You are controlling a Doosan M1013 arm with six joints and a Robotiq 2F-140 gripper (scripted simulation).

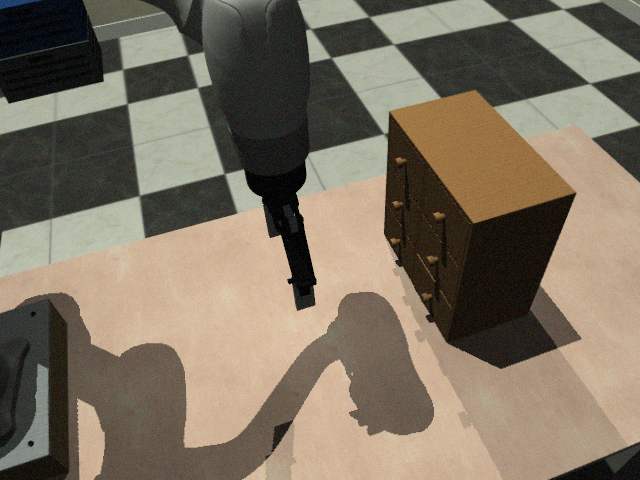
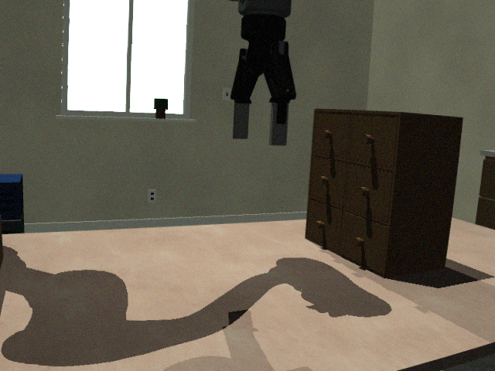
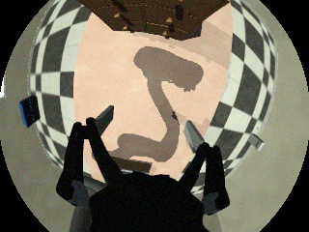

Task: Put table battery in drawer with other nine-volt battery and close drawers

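The small wooden chest (image 1: 473, 206) stands on the right of the table, and it also shows in the exterior view (image 2: 381, 187) and at the top of the wrist view (image 3: 151, 3). It has two columns of three drawers with peg knobs, and all look pushed in. A small dark block, which looks like the nine-volt battery (image 1: 280, 432), lies on the table in the arm's shadow near the front (image 2: 237, 316). My gripper (image 1: 302, 294) (image 2: 260, 131) hangs high above the table, left of the chest, pointing down. Its fingers are wide open and empty (image 3: 149, 126).
The arm's grey base block (image 1: 28, 382) sits at the table's left edge. A dark blue box (image 1: 46, 46) stands on the checkered floor beyond the table (image 2: 9, 201). The table's far edge runs close behind the chest.
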